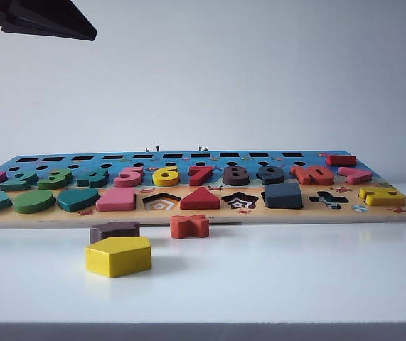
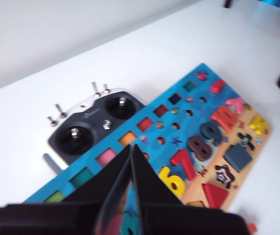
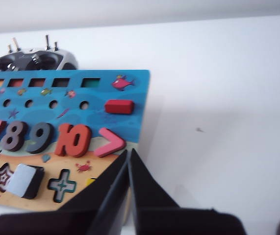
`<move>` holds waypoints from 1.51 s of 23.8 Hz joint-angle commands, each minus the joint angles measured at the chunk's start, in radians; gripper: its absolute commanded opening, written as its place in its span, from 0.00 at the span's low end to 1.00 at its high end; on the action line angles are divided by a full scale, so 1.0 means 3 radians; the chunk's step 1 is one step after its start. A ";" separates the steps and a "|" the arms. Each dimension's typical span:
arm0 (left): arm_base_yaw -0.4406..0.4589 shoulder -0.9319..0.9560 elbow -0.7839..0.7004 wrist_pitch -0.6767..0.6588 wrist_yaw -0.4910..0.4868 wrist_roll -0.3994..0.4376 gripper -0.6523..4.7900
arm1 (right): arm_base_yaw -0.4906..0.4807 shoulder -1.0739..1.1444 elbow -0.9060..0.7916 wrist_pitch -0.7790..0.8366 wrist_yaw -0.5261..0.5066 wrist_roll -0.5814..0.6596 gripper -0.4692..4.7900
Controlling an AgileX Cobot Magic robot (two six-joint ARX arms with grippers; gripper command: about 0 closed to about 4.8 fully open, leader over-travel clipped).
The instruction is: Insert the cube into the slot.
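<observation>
on the left of the exterior view you see the left gripper only as a dark wedge in the top corner, high above the puzzle board. in the left wrist view its jaws are pressed together to a point, empty, hanging over the board's row of square holes, with a black remote controller lying just behind the board.

moving right along the table in front of the board, there lie a yellow pentagon, a small brown block just behind it, and an orange piece near the board's front edge.

further right, the cube is resting on, not fully down in, its square slot in the board's front row, between the star recess and the cross recess. it sits askew, edges turned from the board's edges; being square it has no real long axis. it looks tilted, one side raised, and it stands proud of the board like the other pieces.

the right gripper is not in the exterior view; its wrist view shows it over the board's right end, beside the pink arrow piece, jaws together and holding nothing, apart from the cube.

so judge the insertion not yet done. your next move is to square the cube with its slot and press it in.
</observation>
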 commanded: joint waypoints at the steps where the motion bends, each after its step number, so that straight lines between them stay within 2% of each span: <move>1: 0.0005 -0.0045 0.0009 0.0079 -0.0334 -0.0125 0.15 | -0.0128 -0.0291 -0.0132 0.0070 -0.0060 0.0028 0.08; 4: 0.0013 -0.0200 0.0009 0.0095 -0.0741 -0.0228 0.15 | -0.0242 -0.0605 -0.0308 0.0036 -0.0076 0.0376 0.08; 6: 0.0037 -0.0355 0.0000 0.0094 -0.0872 -0.0271 0.15 | -0.0285 -0.0767 -0.0441 0.0047 -0.0075 0.0554 0.08; 13: 0.0375 -0.1120 -0.0464 0.0163 -0.0949 -0.0306 0.15 | -0.0420 -0.1287 -0.0811 0.0045 0.0127 0.0515 0.08; 20: 0.0764 -0.1973 -0.1237 0.0145 -0.1288 -0.0305 0.15 | -0.0420 -0.1397 -0.1049 0.0100 0.0125 0.0450 0.07; 28: 0.0865 -0.2490 -0.1822 0.0150 -0.1525 -0.0301 0.15 | -0.0420 -0.1397 -0.1124 0.0033 0.0126 0.0440 0.08; 36: 0.0880 -0.2927 -0.2265 0.0172 -0.1593 -0.0300 0.15 | -0.0420 -0.1397 -0.1124 0.0033 0.0125 0.0440 0.08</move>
